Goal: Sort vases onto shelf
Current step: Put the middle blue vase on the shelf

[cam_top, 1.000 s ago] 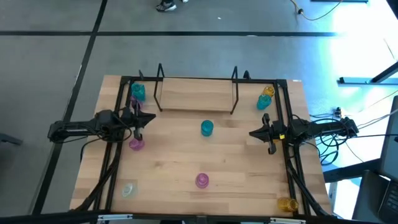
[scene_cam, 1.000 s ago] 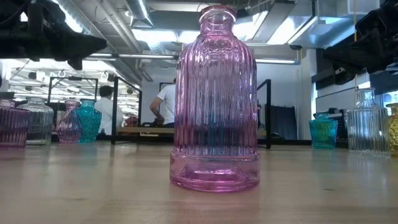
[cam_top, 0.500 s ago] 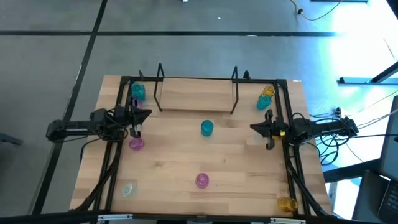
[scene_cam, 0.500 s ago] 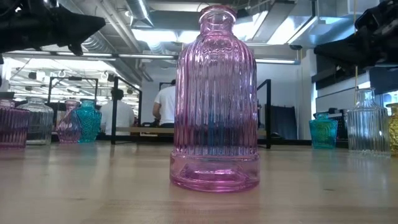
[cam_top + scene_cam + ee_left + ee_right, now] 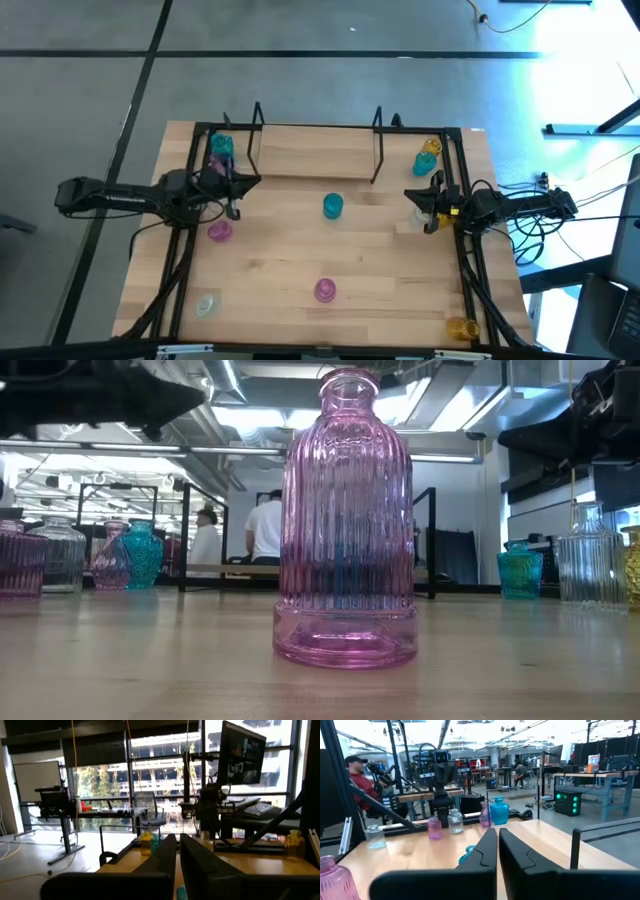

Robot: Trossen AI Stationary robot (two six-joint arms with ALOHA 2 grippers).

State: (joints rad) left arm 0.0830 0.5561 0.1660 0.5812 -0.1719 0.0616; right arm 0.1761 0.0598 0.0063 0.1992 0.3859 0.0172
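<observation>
Several small glass vases stand on their bases on the wooden table: a teal one (image 5: 332, 206) in the middle, pink ones (image 5: 219, 232) (image 5: 325, 290), a clear one (image 5: 206, 305), yellow ones (image 5: 461, 327) (image 5: 430, 147), and teal ones (image 5: 222, 147) (image 5: 423, 165) by the far corners. The light-wood shelf (image 5: 315, 152) with black wire ends stands bare at the far edge. My left gripper (image 5: 243, 181) hovers shut near the shelf's left end. My right gripper (image 5: 411, 195) hovers shut near the right side, in front of the teal and yellow pair. Neither holds anything.
In the low view the near pink vase (image 5: 347, 520) fills the middle of the picture. Black frame rails (image 5: 192, 200) run along both table sides under the arms. People sit and stand in the room beyond the table. Bare wood lies between the middle teal vase and the shelf.
My left gripper has moved toward the far edge and a little to the right, closing on the shelf's left end, away from the pink vase near it. My right gripper has shifted slightly toward the far edge. The vases have not moved.
</observation>
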